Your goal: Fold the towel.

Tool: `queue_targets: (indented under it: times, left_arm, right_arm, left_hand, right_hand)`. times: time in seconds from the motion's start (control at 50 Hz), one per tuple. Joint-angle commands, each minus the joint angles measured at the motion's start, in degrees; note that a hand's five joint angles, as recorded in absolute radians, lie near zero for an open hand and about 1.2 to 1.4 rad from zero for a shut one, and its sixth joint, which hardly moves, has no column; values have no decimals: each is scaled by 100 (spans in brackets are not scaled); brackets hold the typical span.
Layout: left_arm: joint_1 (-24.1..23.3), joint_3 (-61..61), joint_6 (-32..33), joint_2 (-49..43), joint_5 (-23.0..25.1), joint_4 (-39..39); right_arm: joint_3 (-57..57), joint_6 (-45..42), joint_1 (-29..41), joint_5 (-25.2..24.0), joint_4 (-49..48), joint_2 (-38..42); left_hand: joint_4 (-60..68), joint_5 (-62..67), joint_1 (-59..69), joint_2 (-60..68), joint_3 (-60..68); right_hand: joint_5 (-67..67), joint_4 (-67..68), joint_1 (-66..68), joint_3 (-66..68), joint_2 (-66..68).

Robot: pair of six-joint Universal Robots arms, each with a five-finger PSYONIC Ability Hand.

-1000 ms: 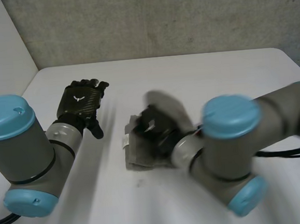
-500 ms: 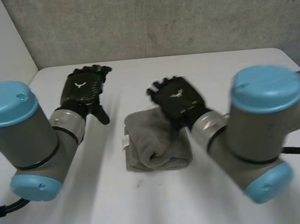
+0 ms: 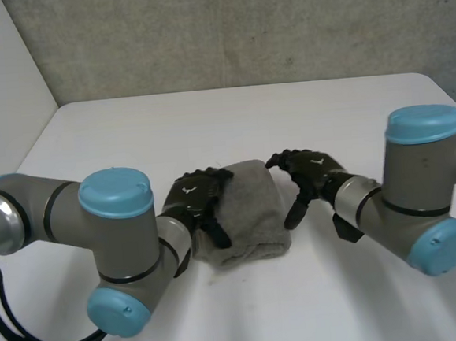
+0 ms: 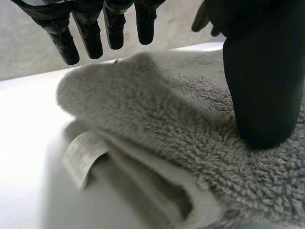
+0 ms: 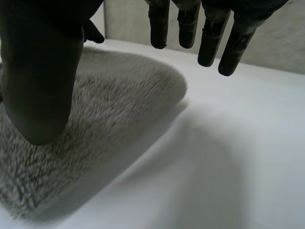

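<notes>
Two hands flank the folded towel (image 3: 247, 212) on the table (image 3: 209, 124): the left hand (image 3: 195, 203) is at its left edge and the right hand (image 3: 311, 173) just beside its right.

At the left wrist, the fingers (image 4: 86, 33) hang loosely spread and the thumb (image 4: 262, 86) seems to rest on the towel.

At the right wrist, the fingers (image 5: 209, 38) are relaxed and hold nothing.

It is probably best to press evenly from both sides to square the layers.

The towel (image 3: 251, 216) lies mid-bench (image 3: 209, 124). The left hand (image 3: 195, 206) is at its nine o'clock, touching it, and the right hand (image 3: 313, 172) is just beside at three o'clock.
</notes>
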Motion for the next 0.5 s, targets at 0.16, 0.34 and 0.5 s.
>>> queue_targets:
  times: [0.16,0.34,0.5]
  left_arm:
    - [238,-304,106,147,-183,16]
    - [229,-331,704,24,-166,51]
    - [238,-234,906,68,-183,24]
  right_arm:
    - [-1238,-59,781,311,471,1068]
    - [-1484,-235,825,724,471,1235]
    - [-1431,-437,825,733,498,1025]
  left_hand:
    - [186,1,143,182,173]
    - [152,-32,109,148,140]
    - [118,-66,76,115,106]
  right_hand:
    - [-355,-470,-358,-382,-415]
    - [-355,-470,-358,-382,-415]
    - [-355,-470,-358,-382,-415]
